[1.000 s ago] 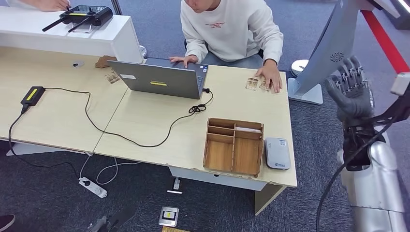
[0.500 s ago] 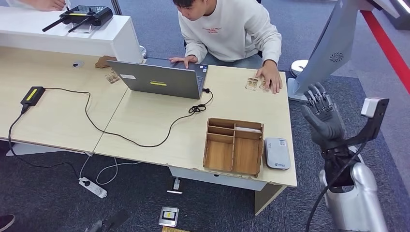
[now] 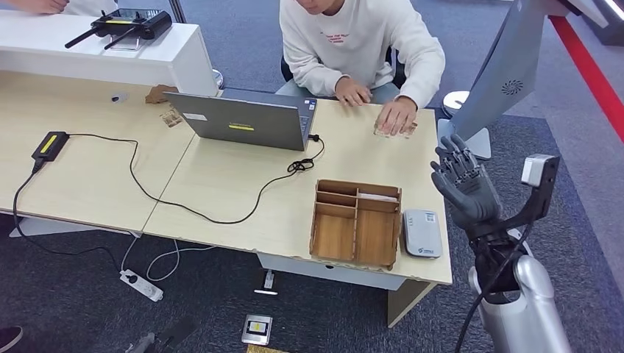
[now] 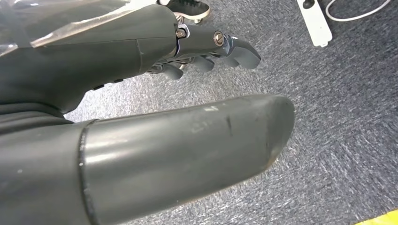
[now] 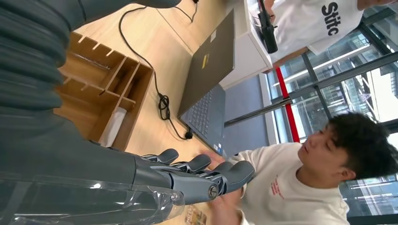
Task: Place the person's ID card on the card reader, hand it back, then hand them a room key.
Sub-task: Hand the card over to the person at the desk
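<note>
Two hands empty, fingers apart: right hand (image 3: 463, 184) beside desk (image 3: 221, 184), laptop (image 3: 243, 121) beyond organizer (image 3: 355, 220).

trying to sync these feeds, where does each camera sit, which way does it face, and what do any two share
Head view: high on the body, looking down at the desk; right hand raised, open.
Left wrist view: behind the hanging left hand, facing carpet.
Right wrist view: behind the right hand, facing the seated person.
Shared by head and right wrist: wooden organizer, laptop.
</note>
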Controlling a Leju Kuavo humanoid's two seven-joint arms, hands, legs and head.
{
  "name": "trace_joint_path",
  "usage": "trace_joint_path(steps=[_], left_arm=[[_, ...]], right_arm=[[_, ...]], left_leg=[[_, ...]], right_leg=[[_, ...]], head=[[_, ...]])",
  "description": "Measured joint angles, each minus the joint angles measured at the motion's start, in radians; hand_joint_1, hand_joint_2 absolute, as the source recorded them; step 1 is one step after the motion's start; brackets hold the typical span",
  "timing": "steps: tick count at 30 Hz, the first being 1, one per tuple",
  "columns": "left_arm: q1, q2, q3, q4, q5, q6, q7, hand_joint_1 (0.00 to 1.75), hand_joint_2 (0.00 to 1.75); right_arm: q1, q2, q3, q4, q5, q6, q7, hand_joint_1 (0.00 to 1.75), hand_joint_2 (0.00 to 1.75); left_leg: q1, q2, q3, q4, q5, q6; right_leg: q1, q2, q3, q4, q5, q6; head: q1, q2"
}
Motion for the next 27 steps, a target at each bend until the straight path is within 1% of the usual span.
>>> trace_joint_path(steps=[10, 18, 27], left_arm=[[0.000, 0.006, -0.002, 0.002, -0.005, -0.007, -0.005, 0.00, 0.00], [-0.003, 0.014, -0.006, 0.003, -0.014, -0.016, 0.007, 0.00, 0.00], [-0.005, 0.019, -0.014, 0.003, -0.015, -0.017, 0.008, 0.00, 0.00]], right_arm=[[0.014, -0.001, 0.015, -0.035, -0.005, -0.002, 0.004, 0.00, 1.75], [0.022, -0.031, 0.018, -0.043, -0.019, 0.026, 0.009, 0.00, 1.75], [0.032, -0.044, 0.019, -0.054, -0.018, 0.034, 0.011, 0.00, 1.75]], left_leg=[[0.000, 0.000, 0.000, 0.000, 0.000, 0.000], [0.000, 0.000, 0.000, 0.000, 0.000, 0.000], [0.000, 0.000, 0.000, 0.000, 0.000, 0.000]], right_leg=[[0.000, 0.000, 0.000, 0.000, 0.000, 0.000], [0.000, 0.000, 0.000, 0.000, 0.000, 0.000], [0.000, 0.000, 0.000, 0.000, 0.000, 0.000]], head=[[0.000, 0.000], [0.000, 0.000], [0.000, 0.000]])
